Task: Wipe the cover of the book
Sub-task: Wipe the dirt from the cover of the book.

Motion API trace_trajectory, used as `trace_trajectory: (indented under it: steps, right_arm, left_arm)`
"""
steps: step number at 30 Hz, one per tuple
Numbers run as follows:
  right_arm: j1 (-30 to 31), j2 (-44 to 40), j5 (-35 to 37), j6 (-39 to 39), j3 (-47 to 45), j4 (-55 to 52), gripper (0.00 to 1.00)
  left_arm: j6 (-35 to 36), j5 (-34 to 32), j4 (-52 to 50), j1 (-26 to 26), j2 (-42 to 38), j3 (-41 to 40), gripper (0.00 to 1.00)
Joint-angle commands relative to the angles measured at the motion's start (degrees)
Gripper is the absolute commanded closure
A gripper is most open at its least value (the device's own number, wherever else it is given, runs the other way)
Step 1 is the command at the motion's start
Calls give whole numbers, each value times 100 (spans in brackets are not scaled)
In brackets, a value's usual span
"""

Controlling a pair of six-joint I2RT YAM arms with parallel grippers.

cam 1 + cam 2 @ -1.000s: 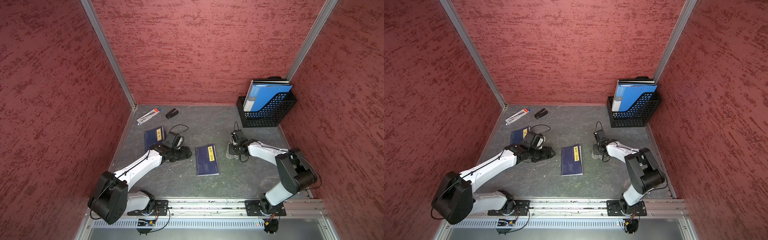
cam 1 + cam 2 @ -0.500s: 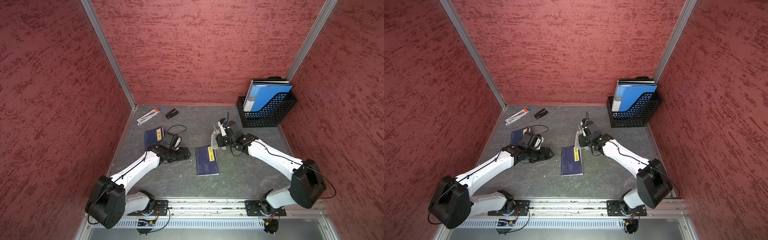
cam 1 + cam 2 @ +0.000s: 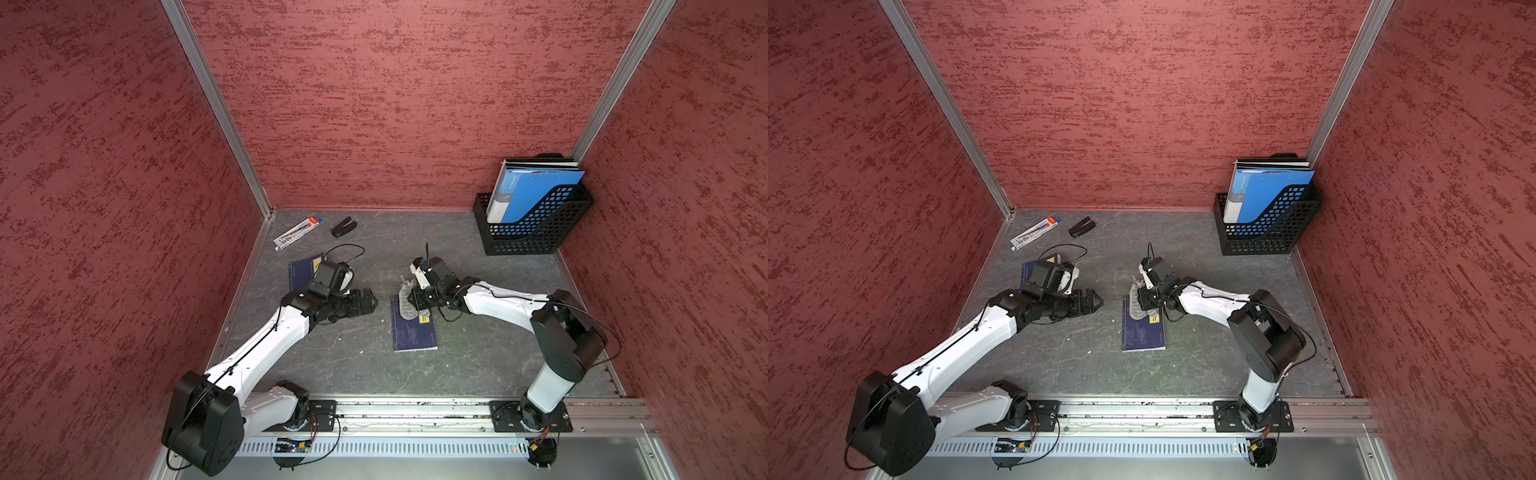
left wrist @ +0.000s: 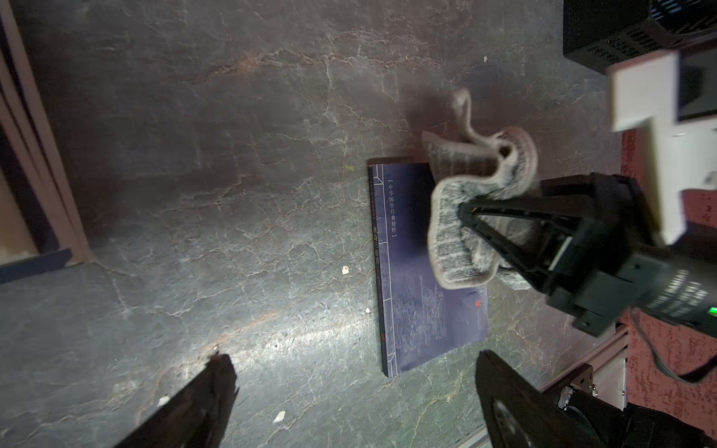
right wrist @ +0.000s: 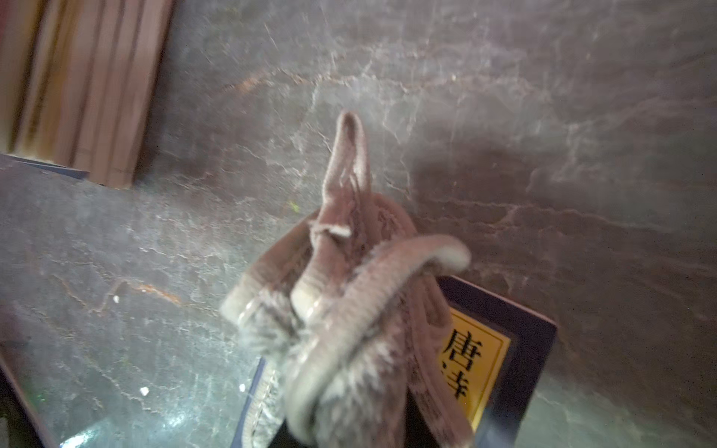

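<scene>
In the middle of the dark surface (image 3: 478,365), the navy book (image 3: 415,334) is laid flat with its cover up, square to the front rail. A grey cloth (image 4: 450,240) is pinched in the narrow jaws of the right gripper (image 4: 467,211) and is held just above the far end of the cover, beside the yellow title label (image 5: 471,368). Part of the cloth hangs past the book's far edge above the surface.

The left gripper (image 3: 371,300) is held wide apart and empty, low over the surface and well clear of the book's left edge, so the book is not pinned by it.

The cloth can thus be taken as fetched and brought to the cover. Whether any stroke has been made cannot be told. The nearer, larger part of the cover is left uncovered, so most of the wiping is judged to be ahead. A second book (image 3: 301,270) is seen near the left wall, partly hidden under the left arm.
</scene>
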Motion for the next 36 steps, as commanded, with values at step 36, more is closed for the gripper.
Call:
trace_trajectory:
  steps: [36]
  right_arm:
    - [-277, 290, 717, 138, -1078, 196, 76]
  left_arm:
    - [259, 67, -277, 537, -313, 239, 0]
